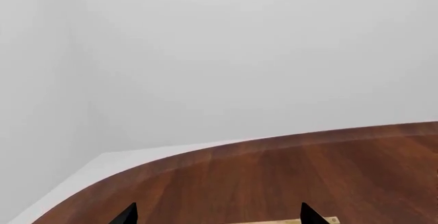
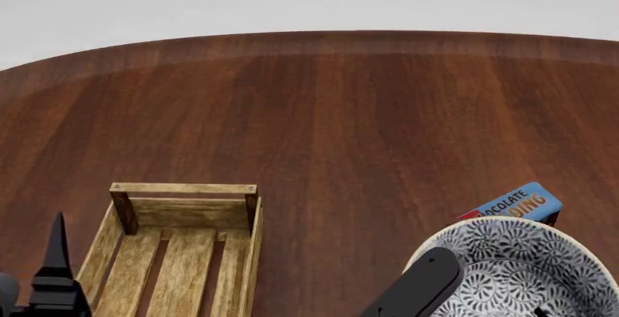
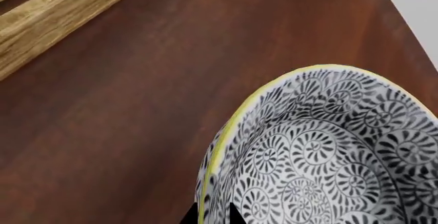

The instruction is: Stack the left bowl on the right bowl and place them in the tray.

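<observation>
A black-and-white patterned bowl point(image 2: 517, 273) with a yellow rim is at the lower right of the head view, overlapping the box behind it. Only one bowl outline shows; I cannot tell whether a second is nested in it. In the right wrist view my right gripper point(image 3: 213, 218) is shut on the bowl's point(image 3: 321, 152) rim, one finger inside and one outside. The light-wood tray point(image 2: 184, 248) stands at the lower left and holds nothing; it also shows in the right wrist view point(image 3: 61, 14). My left gripper point(image 1: 219, 219) is open and empty just left of the tray, its fingertip point(image 2: 56, 248) showing in the head view.
A blue chocolate pudding box point(image 2: 517, 204) lies just behind the bowl. The round dark-wood table point(image 2: 329, 114) stretches away to its far edge, with white floor and wall beyond. A strip of the tray's plank point(image 1: 287, 221) shows between my left fingers.
</observation>
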`<state>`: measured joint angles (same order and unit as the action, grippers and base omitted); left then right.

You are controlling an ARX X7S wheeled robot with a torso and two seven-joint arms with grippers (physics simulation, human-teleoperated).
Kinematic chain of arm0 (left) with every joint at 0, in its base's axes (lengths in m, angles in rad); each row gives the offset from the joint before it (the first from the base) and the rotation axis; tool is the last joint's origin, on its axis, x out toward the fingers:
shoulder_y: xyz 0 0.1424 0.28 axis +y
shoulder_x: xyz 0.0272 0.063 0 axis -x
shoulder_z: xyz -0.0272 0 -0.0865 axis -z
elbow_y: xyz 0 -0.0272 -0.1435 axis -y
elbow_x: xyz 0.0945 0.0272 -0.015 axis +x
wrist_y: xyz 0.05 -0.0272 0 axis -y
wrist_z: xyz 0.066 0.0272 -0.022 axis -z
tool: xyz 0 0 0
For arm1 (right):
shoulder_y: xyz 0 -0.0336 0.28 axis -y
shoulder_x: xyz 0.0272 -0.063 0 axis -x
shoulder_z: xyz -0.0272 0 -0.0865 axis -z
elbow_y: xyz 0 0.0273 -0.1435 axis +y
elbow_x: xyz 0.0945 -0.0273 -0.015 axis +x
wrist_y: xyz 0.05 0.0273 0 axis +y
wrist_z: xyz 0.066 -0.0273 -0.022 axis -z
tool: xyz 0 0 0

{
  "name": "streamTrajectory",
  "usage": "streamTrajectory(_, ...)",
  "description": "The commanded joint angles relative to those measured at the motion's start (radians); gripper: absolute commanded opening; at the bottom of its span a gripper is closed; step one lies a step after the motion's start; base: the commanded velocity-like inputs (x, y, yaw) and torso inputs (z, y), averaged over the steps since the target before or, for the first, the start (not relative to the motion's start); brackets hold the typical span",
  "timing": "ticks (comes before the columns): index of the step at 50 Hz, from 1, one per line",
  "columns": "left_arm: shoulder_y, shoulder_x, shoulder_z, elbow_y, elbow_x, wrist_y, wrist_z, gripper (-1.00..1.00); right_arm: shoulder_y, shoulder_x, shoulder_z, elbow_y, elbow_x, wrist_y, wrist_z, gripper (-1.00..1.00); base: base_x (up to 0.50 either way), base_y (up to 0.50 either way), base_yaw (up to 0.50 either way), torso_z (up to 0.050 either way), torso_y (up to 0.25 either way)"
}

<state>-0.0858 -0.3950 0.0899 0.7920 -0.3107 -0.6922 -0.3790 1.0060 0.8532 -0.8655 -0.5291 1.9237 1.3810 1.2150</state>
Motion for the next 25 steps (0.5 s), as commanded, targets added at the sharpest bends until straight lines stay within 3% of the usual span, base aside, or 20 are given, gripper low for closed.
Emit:
streamTrajectory(1,0.006,-0.004,-0.011,0.009,-0.01,0.003,-0.003,1.0,0.145,-0.034,-0.072,-0.012,0.129,0.026,0.143,-1.0,0.0,0.0,0.0,0.0,0.0)
streamTrajectory(14,0.01,-0.009,-0.025,0.022,-0.023,-0.001,-0.007,1.0,0.295,-0.118,-0.155,0.039,0.2,0.053,0.172,-1.0,0.0,0.0,0.0,0.0,0.001)
streamTrajectory(25,0.015,-0.016,-0.039,0.028,-0.031,-0.002,-0.011,1.0,0.356,-0.18,-0.161,0.09,0.166,0.086,0.109,-1.0,0.0,0.0,0.0,0.0,0.001)
